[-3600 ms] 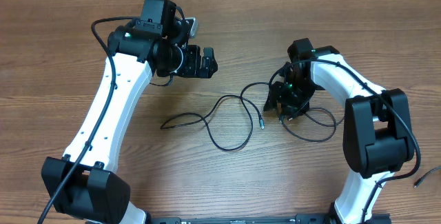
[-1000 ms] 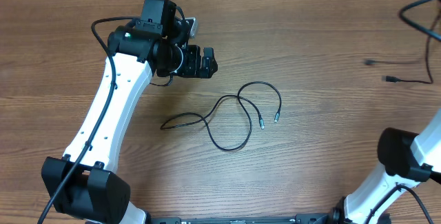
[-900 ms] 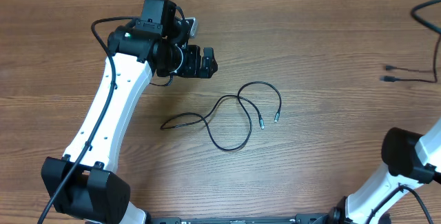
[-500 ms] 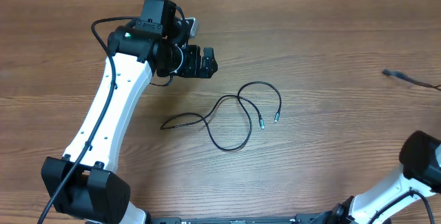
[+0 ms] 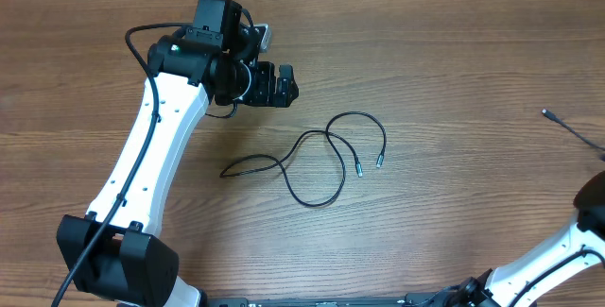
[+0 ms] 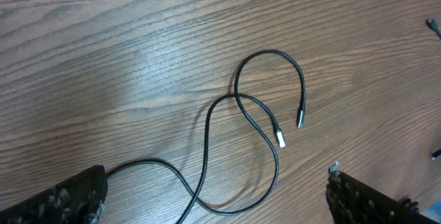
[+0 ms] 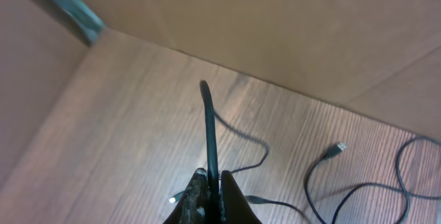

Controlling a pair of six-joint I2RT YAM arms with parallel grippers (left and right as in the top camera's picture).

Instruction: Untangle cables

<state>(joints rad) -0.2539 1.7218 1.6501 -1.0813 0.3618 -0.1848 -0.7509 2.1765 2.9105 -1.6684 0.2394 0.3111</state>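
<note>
The right gripper [image 7: 210,182] is pressed together, pinching one cable [image 7: 209,127] that stands up out of its jaws. It is outside the overhead view, far to the right of the left gripper [image 5: 288,83]; only a tail [image 5: 565,125] shows at that edge of the frame, probably of the same cable. The left gripper is spread wide, holds nothing and hovers over the table [image 5: 454,42].

Just right of the left gripper, on the side nearer the arm bases, lies the looped cable [image 5: 328,134], well apart from the pinched one; so the main split looks done. Other cables [image 7: 337,149] lie loose on the wood under the right gripper, also far right of the left gripper; whether any of them are snagged together I cannot tell.

What is left, as I judge it: the looped cable crosses over itself [image 6: 238,97], with two small plugs [image 6: 280,140] free beside the crossing; it looks like a slack overlap, not a knot, though I cannot tell whether it is one cable or two. The pinched cable is not yet laid down. The task seems well past half.
</note>
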